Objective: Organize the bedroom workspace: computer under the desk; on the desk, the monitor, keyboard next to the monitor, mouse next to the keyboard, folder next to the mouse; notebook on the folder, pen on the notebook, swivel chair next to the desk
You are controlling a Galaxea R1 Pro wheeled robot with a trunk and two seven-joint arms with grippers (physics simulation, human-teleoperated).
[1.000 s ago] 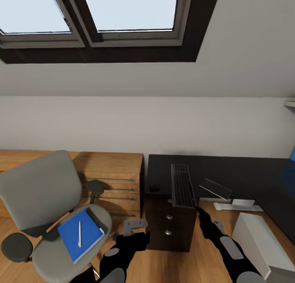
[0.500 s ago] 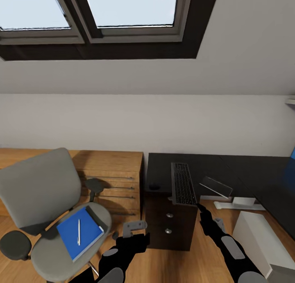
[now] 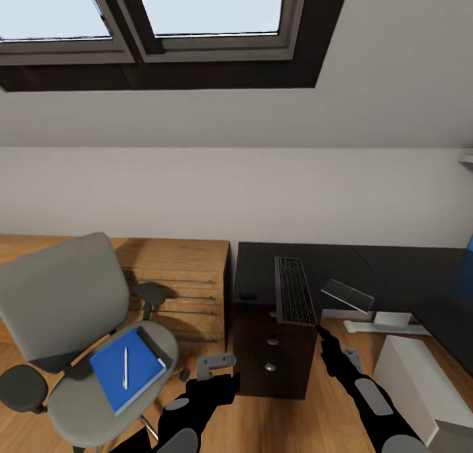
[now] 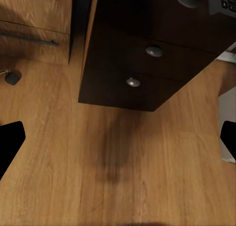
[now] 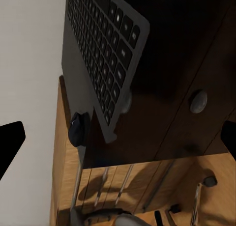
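Head view — keyboard (image 3: 293, 299) overhangs desk (image 3: 341, 264).

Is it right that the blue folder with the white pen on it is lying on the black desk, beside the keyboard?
Not quite. The blue folder, with the white pen on it, lies on the seat of the grey swivel chair, not on the black desk. The keyboard is on the desk. The head view shows this.

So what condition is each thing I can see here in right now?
keyboard: flat on the desk, near end over its edge.
mouse: on the desk, apart from the keyboard.
folder: lying on the swivel chair seat.
pen: resting on the folder.
left gripper: open, empty.
right gripper: open, empty.
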